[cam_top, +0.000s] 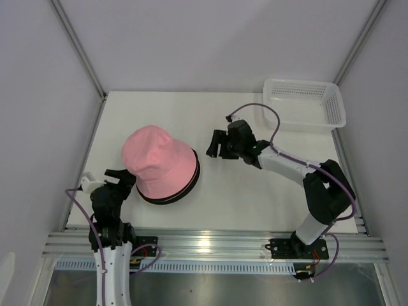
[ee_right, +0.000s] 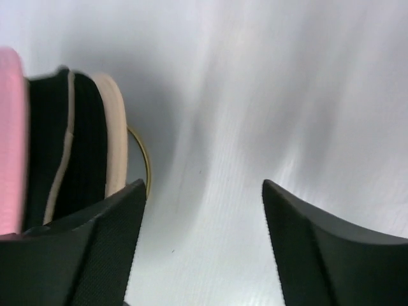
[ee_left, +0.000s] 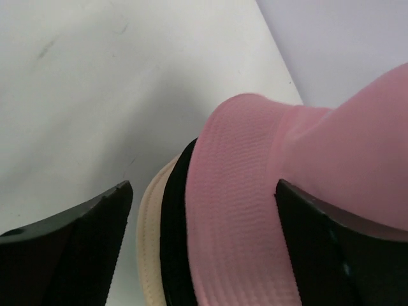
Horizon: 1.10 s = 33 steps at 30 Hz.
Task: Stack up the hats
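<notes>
The pink bucket hat (cam_top: 158,160) sits on top of a pile of hats at the table's left middle. Black brim edges (cam_top: 193,183) show under it. In the left wrist view the pink hat (ee_left: 255,210) lies over a black brim (ee_left: 172,236) and a tan brim (ee_left: 148,248). My left gripper (cam_top: 120,178) is open, its jaws either side of the pile's left edge without closing on it. My right gripper (cam_top: 215,146) is open and empty just right of the pile. The right wrist view shows pink (ee_right: 9,140), black (ee_right: 48,146) and tan (ee_right: 115,140) brims at its left.
A white plastic lattice basket (cam_top: 305,103) stands at the back right. A thin gold wire ring (ee_right: 145,162) shows under the pile's edge. White walls close the table on three sides.
</notes>
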Each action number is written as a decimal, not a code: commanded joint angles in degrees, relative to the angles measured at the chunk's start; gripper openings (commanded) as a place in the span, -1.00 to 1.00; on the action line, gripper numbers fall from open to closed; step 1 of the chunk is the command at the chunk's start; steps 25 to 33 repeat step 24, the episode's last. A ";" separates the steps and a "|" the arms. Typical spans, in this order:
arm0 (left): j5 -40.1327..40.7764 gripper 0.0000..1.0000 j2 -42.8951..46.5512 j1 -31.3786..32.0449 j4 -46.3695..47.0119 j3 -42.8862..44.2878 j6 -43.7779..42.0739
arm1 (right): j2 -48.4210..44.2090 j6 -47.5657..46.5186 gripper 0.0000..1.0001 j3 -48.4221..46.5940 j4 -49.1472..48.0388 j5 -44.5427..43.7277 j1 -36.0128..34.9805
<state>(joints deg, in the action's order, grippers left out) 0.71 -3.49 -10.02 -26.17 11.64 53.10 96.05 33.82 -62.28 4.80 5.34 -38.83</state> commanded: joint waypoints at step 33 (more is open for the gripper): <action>-11.80 0.99 -24.55 6.76 -3.80 45.23 -41.76 | -28.72 -16.60 1.00 -7.16 8.92 -9.21 15.89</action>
